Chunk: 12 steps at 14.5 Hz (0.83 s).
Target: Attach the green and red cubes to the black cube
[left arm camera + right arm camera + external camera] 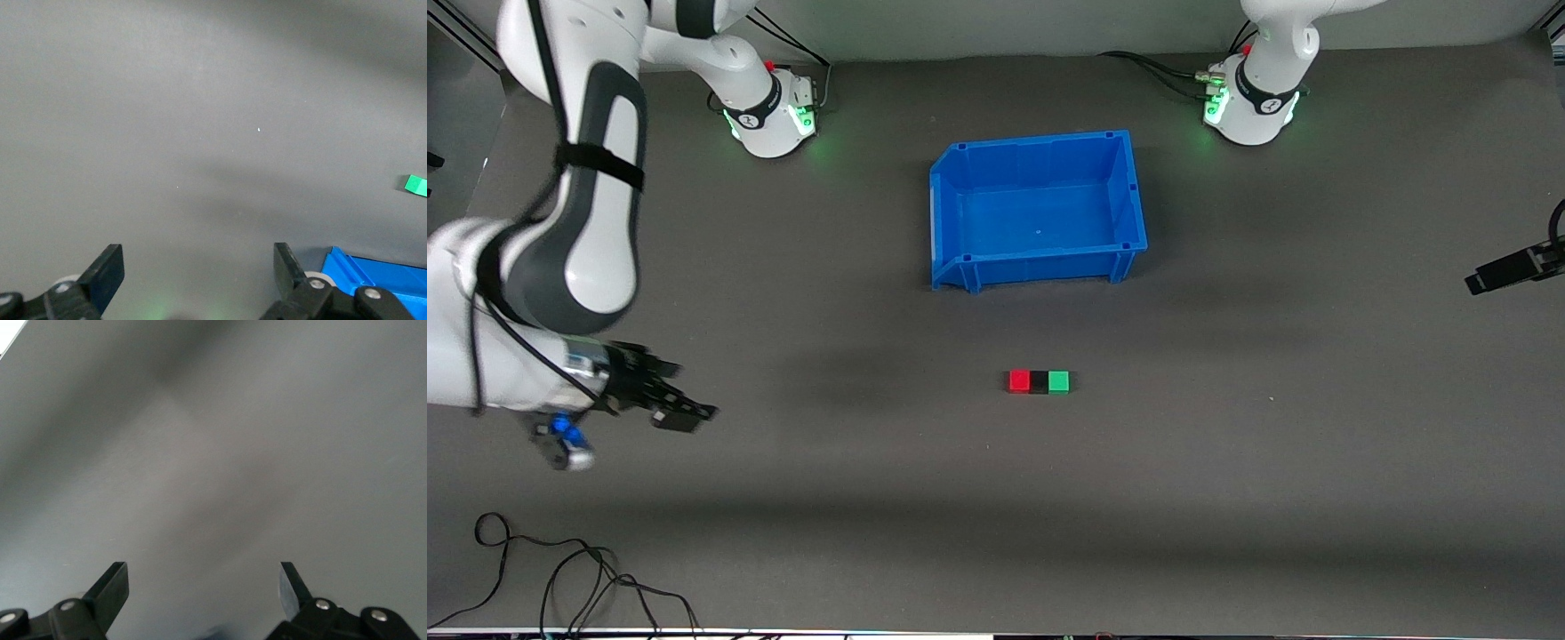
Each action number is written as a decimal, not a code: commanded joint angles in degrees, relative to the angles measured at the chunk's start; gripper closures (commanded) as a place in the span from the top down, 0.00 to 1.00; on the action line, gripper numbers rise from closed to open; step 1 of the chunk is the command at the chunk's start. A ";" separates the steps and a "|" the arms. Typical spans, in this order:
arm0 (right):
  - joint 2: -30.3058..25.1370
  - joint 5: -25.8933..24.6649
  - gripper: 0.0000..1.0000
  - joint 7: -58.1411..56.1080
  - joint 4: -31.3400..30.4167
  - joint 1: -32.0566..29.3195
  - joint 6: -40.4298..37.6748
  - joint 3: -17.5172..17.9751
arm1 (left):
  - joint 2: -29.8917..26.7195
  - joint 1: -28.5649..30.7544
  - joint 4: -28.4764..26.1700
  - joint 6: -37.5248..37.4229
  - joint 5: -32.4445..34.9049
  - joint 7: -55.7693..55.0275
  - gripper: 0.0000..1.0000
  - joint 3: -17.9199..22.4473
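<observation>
Right pincer [685,413] spread wide, empty, over bare table [1227,498]; left pincer [199,270] likewise.

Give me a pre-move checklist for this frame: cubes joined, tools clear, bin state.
1. Red cube, black cube and green cube in one touching row, black in the middle: ok.
2. Row on the table, nearer the front camera than the blue bin: ok.
3. Right tool open, holding nothing, over bare table at the right arm's end: ok.
4. Left tool open, holding nothing: ok.
5. Cubes actually locked together: cannot tell.
</observation>
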 commanded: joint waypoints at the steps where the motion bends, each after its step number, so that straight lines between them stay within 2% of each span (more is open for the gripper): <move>1: -7.65 -10.23 1.00 -4.24 -2.00 0.82 -0.73 0.75 | 2.14 -1.33 2.51 -0.15 0.46 1.58 1.00 -0.79; 2: -10.63 -14.35 1.00 -5.12 -2.79 0.64 -0.73 1.45 | 1.88 -1.33 1.83 1.41 0.11 2.12 1.00 -0.87; 3: -13.45 -18.05 1.00 -5.74 -3.67 0.03 -0.64 3.64 | 1.62 -1.77 1.56 2.30 -0.06 3.86 1.00 -0.88; 4: -16.87 -22.18 1.00 -6.79 -4.55 -3.28 -0.64 8.18 | 1.36 -2.38 1.47 1.87 -0.24 5.88 1.00 -0.88; 5: -19.95 -25.70 1.00 -8.02 -5.78 -8.10 -0.55 14.49 | 0.22 -2.73 -0.01 1.61 -0.24 7.12 1.00 -0.88; 6: -23.11 -28.43 1.00 -9.77 -7.36 -13.89 -0.29 21.08 | -2.23 -2.91 -3.77 3.26 -0.24 7.65 1.00 -0.88; 8: -26.73 -30.30 1.00 -16.08 -9.56 -23.49 -0.29 30.77 | -6.62 -4.57 -11.76 9.66 -0.15 7.66 1.00 -0.79; 9: -27.70 -30.30 1.00 -19.59 -9.92 -27.27 -0.29 34.04 | -7.08 -4.67 -13.11 10.47 -0.15 7.83 1.00 -0.79; 12: -28.68 -30.30 1.00 -30.41 -9.83 -36.86 -0.20 41.96 | -3.58 -4.50 -8.48 6.29 -0.15 9.23 1.00 -0.79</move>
